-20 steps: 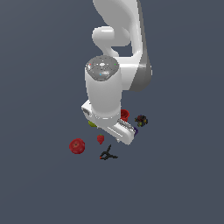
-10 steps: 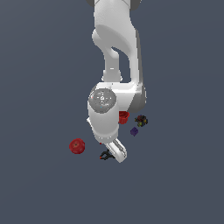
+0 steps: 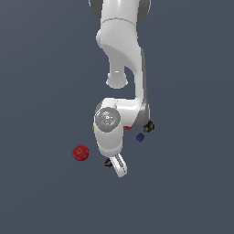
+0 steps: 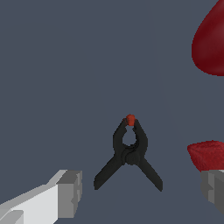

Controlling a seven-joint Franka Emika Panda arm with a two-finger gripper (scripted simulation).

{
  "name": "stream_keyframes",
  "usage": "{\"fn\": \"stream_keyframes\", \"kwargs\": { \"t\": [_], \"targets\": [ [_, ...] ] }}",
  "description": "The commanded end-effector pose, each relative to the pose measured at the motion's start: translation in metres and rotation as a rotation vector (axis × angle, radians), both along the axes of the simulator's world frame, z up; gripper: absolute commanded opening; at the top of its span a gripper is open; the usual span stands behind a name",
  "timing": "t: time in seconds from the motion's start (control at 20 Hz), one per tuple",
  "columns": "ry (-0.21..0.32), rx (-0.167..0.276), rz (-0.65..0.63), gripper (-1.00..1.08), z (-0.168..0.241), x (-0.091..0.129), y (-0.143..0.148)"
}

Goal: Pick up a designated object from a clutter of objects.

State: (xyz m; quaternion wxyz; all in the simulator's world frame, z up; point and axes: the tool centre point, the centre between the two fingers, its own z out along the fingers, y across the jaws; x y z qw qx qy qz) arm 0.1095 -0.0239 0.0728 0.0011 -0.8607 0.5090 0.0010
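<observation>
Black clamp: on the floor, between the spread fingers, ungrasped | Gripper: jaws wide apart, empty, low over the clamp | Red apple: exterior view's left, apart | Progress: approach looks done; closing and lifting remain

The ground is one flat, dull slate-grey surface filling both views; it shows no seams, edges or texture; the light is even and soft, with hardly any shadow.
</observation>
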Motion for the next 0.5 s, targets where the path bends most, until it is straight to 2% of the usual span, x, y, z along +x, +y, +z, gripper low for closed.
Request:
{"fn": "stream_keyframes", "kwargs": {
  "t": [0.0,0.45],
  "targets": [
    [-0.001,-0.002,-0.022,1.00,-0.0058,0.0010,-0.0007],
    [0.000,-0.003,-0.029,1.00,-0.0140,0.0007,-0.0009]
  ]
}}
